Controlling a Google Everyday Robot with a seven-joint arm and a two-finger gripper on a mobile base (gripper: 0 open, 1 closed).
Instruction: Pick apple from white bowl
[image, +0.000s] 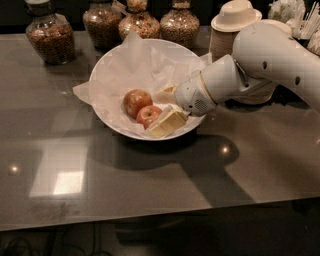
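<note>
The white bowl (107, 75), lined with crumpled white paper, stands at the table's middle back. Two apples lie in it. The apple (148, 115), brighter red, lies towards the bowl's near right side. A duller brownish-red apple (136, 101) touches it on the far left. My gripper (157, 114) reaches into the bowl from the right and is open. One cream finger (166, 93) is behind the apple, and the other finger (168, 123) is in front of it, close against its near right side. The apple sits at the mouth of the fingers, not clamped.
Several glass jars of nuts and grains (49, 36) line the table's back edge. A stack of small beige disposable bowls (231, 27) stands at the back right, behind my white arm (270, 60). A cup of utensils (300, 20) is in the far right corner.
</note>
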